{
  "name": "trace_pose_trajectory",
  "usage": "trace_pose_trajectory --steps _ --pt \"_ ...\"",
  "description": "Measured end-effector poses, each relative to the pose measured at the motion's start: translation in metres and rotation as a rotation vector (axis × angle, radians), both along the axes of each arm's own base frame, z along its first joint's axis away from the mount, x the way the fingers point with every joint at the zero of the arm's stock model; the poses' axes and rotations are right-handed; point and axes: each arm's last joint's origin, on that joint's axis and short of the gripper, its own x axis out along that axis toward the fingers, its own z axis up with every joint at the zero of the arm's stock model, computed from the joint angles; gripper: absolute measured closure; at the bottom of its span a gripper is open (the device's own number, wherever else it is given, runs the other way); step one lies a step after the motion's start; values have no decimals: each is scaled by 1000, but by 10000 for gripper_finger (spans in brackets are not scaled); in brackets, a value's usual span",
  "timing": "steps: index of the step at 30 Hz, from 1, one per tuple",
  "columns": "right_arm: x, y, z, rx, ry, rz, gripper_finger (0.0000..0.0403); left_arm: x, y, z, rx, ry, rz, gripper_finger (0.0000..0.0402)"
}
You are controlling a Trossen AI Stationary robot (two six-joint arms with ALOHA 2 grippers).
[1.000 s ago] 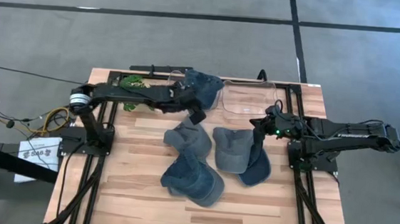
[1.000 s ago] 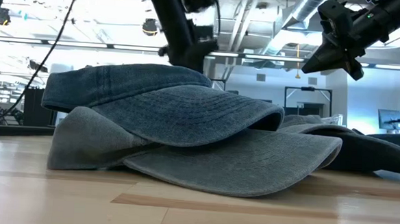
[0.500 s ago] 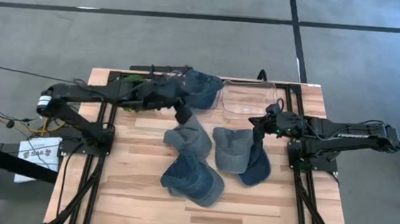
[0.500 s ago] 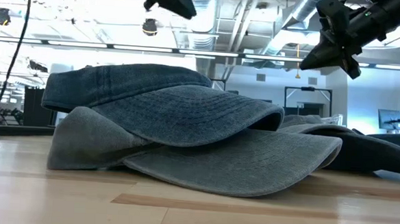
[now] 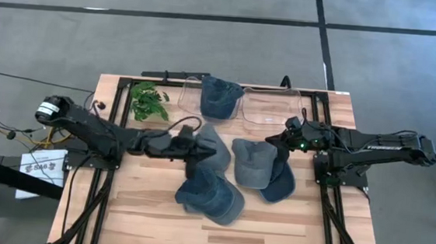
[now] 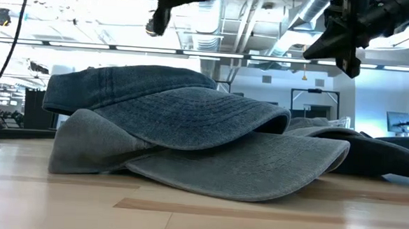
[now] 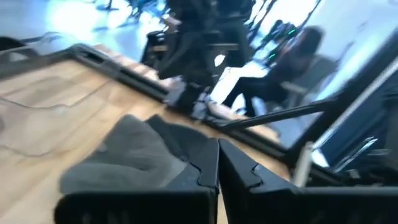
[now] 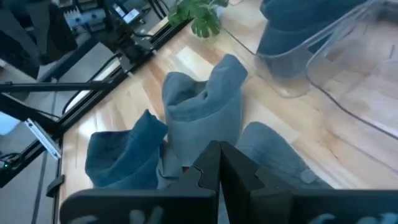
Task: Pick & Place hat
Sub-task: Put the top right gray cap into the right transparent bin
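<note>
Several denim hats lie loose mid-table: a grey-blue hat [image 5: 204, 146], a blue hat [image 5: 212, 201] nearest the front, a grey hat [image 5: 251, 162] and a dark blue hat [image 5: 281, 183]. Another blue hat [image 5: 221, 96] lies in the left clear bin [image 5: 191, 96]. My left gripper [image 5: 193, 154] is shut and empty above the grey-blue hat; its shut fingers show in the left wrist view [image 7: 217, 167]. My right gripper [image 5: 276, 139] is shut and empty above the grey hat's far edge, as the right wrist view [image 8: 218, 163] shows.
A second clear bin [image 5: 270, 108] stands at the back, right of the first. A green plant sprig [image 5: 148, 101] lies at the back left. Black frame rails run along both table sides. Bare wood lies along the front edge.
My left gripper has drawn back from the left bin toward the table's near edge and now hangs over the hats mid-table; the blue hat stays in the bin. My right gripper has tipped to point more nearly level and has shifted slightly left.
</note>
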Motion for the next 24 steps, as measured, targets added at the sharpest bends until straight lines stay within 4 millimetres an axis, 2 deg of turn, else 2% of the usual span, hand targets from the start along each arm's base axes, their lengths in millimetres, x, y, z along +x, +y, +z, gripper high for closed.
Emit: trace_pose_trajectory --steps 6,12,17,21,24 --pt "15 4 6 74 18 3 403 -43 5 -12 -19 -86 -6 401" --pt "50 8 23 52 152 -4 403 -94 17 -4 -36 -175 -30 401" --pt "70 9 20 106 450 -85 403 -126 23 8 -34 -224 -47 401" --pt "68 13 8 168 741 -190 403 -140 24 19 0 -195 -88 401" --pt "64 16 -2 219 870 -274 403 -147 26 26 52 -147 -94 401"
